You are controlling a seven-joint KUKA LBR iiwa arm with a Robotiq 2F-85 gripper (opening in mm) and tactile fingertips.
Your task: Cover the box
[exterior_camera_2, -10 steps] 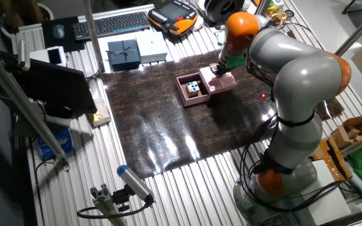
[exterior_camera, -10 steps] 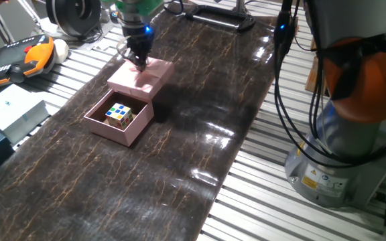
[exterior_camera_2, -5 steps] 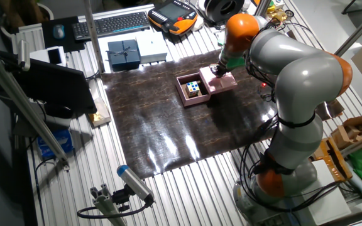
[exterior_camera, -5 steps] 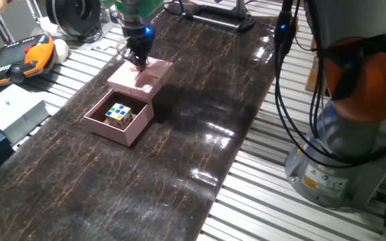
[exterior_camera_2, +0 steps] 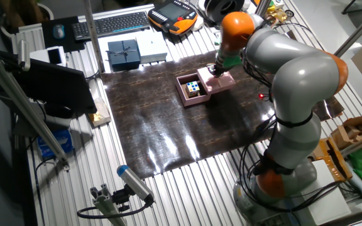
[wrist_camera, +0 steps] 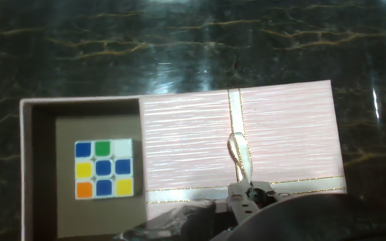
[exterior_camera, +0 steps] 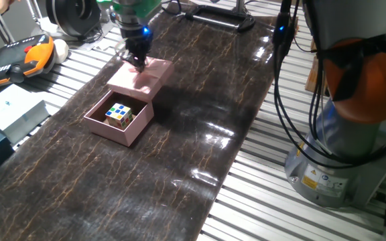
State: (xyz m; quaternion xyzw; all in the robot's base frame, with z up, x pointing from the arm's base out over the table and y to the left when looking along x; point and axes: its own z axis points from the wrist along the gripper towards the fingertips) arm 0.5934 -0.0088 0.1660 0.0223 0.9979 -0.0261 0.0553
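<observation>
The pale-pink box stands open on the dark mat, with a colourful puzzle cube inside on its brown lining. It also shows in the other fixed view and in the hand view. The pink lid with a thin bow hangs from my gripper above and beside the box and covers part of the opening; in the hand view the lid overlaps the box's right side. My gripper is shut on the lid at its middle, by the bow. The cube is uncovered.
An orange-and-black pendant and a white flat box lie left of the mat on the slatted table. A dark blue gift box and a keyboard sit at the back. The robot base stands at the right.
The gripper and lid have barely moved. The box and cube have not moved.
</observation>
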